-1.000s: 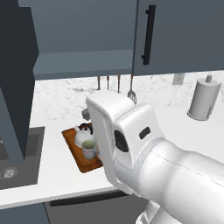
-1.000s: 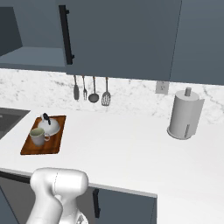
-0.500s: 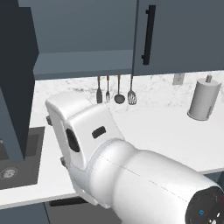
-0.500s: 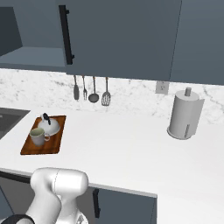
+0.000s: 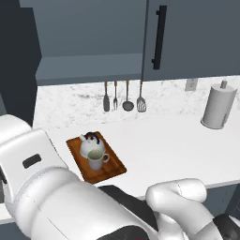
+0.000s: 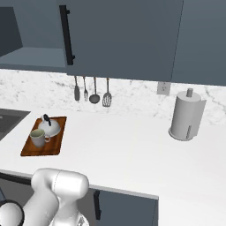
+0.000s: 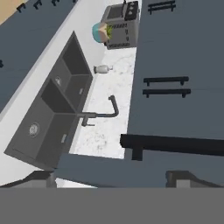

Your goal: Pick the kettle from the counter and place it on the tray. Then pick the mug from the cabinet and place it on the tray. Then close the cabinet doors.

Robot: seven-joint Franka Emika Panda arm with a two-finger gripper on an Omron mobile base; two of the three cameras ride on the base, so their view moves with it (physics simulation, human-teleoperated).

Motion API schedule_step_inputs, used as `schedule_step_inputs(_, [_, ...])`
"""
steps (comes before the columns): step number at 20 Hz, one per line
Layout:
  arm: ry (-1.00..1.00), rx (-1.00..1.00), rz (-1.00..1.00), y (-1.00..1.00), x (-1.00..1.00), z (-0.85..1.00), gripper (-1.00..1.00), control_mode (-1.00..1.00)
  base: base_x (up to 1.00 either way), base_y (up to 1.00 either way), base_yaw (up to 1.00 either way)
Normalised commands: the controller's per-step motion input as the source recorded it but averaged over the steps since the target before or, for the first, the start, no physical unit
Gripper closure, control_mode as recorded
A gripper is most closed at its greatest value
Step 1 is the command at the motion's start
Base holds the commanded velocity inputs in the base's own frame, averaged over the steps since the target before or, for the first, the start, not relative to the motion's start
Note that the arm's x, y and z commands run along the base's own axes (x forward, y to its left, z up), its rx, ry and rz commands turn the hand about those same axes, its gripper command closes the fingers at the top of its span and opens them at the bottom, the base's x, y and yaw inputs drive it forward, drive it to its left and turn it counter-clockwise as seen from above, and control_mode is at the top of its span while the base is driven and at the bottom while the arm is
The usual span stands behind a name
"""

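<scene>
Kettle [image 5: 91, 143] and mug [image 5: 96, 160] stay on tray [image 5: 115, 168]; arm swung left.

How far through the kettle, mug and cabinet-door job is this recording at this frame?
Both placements look done: the kettle and the mug sit on the tray. In hand is the closing: the end effector, jaws open and holding nothing, faces the open left door's black bar handle. Left: shutting that door; the shelf is exposed, while the right door looks shut.
</scene>
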Motion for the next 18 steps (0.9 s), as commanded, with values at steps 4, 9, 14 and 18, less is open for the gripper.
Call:
schedule_step_inputs(4, [0.0,0.0,0.0,0.72,0.2,-0.12,-1.0,-1.0,0.0,0.0,0.0])
schedule_step_inputs(9, [0.0,0.0,-0.03,0.55,0.48,-0.13,-1.0,-1.0,0.0,0.0,0.0])
schedule_step_inputs(14, [0.0,-0.02,-0.17,0.22,0.6,-0.25,-1.0,-1.0,0.0,0.0,0.0])
schedule_step_inputs(18, [-0.01,-0.03,-0.19,0.03,0.41,-0.26,-1.0,-1.0,0.0,0.0,0.0])
